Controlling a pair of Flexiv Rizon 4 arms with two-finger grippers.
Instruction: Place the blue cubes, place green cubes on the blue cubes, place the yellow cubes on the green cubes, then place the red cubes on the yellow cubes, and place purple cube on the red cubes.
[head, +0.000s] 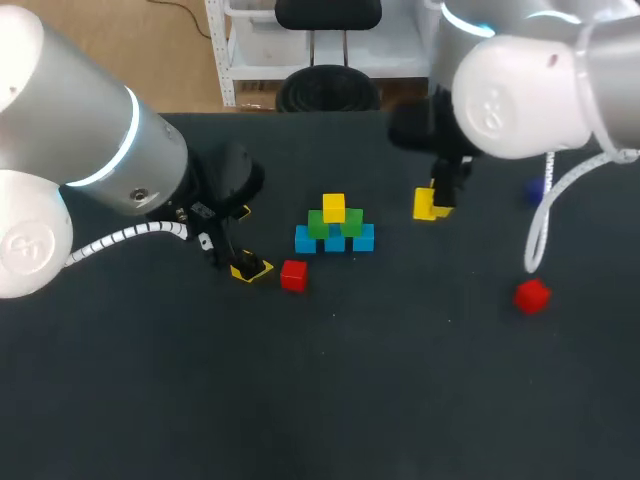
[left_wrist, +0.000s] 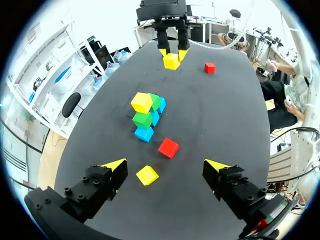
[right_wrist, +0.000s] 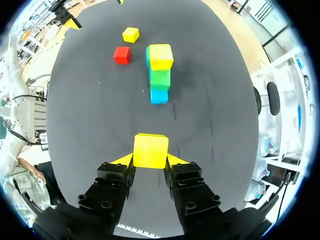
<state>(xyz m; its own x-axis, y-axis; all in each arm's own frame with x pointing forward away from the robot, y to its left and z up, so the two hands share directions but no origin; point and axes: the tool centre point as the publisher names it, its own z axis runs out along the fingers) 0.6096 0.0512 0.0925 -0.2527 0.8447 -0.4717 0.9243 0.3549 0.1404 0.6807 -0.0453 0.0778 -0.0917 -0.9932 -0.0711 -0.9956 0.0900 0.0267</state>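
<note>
Our right gripper (right_wrist: 150, 161) pinches the held yellow cube (right_wrist: 150, 149) just right of the pyramid (head: 334, 228) at mid-table. The pyramid is 3 blue cubes (head: 304, 240), 2 green cubes (head: 353, 224) on them and the top yellow cube (head: 334, 207). Our left gripper (left_wrist: 165, 166), fingers spread, hangs over the loose yellow cube (left_wrist: 147, 175) left of the pyramid, with the near red cube (left_wrist: 168, 147) just beside it and the right red cube (head: 532, 296) well apart.

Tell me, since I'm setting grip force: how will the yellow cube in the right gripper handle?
The yellow cube shows flat faces between the right gripper's fingers, so probably rigid. Flat sides: unlikely to roll when set down. Its smooth-looking surface might slip under a loose grip.
</note>
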